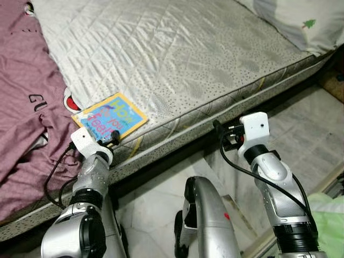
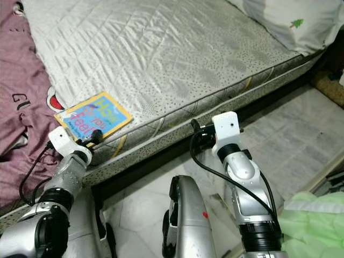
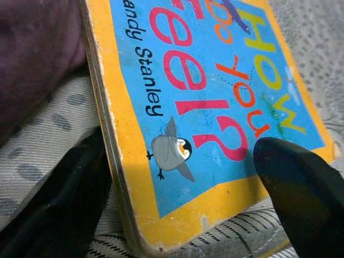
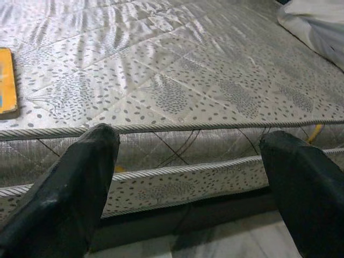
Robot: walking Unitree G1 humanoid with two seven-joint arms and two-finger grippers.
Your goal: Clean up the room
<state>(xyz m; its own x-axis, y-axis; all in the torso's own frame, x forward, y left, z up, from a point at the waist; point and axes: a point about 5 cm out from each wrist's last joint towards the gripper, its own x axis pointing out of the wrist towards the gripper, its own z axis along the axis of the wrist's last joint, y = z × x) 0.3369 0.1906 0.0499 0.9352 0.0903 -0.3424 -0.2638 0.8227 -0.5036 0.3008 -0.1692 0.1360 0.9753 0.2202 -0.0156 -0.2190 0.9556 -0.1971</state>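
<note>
In the left eye view, a picture book [image 1: 110,116] with a yellow border and blue cover lies flat on the mattress [image 1: 177,59], close to the mattress's near edge and just beside a maroon blanket [image 1: 27,102] that covers the mattress's left part. The left gripper [image 1: 110,137] is at the book's near corner. The right gripper [image 1: 226,135] hovers off the mattress's near side, over the pale tiled floor [image 1: 306,134]. A white pillow [image 1: 293,19] sits on the far right corner of the mattress.

The right eye view repeats this: the book [image 2: 92,117] by the mattress edge, the left gripper [image 2: 91,141] at it.

In the left wrist view, the book [image 3: 204,107] lies between the two black fingers [image 3: 301,188], which are spread wide, one on each side of its corner; I cannot tell whether they touch it. The cover reads "How do you feel?" with a small penguin.

In the right wrist view, the right gripper's fingers [image 4: 75,188] stand wide apart, holding nothing, facing the mattress's side [image 4: 188,177]. The book's edge [image 4: 7,80] lies on top of the mattress.
</note>
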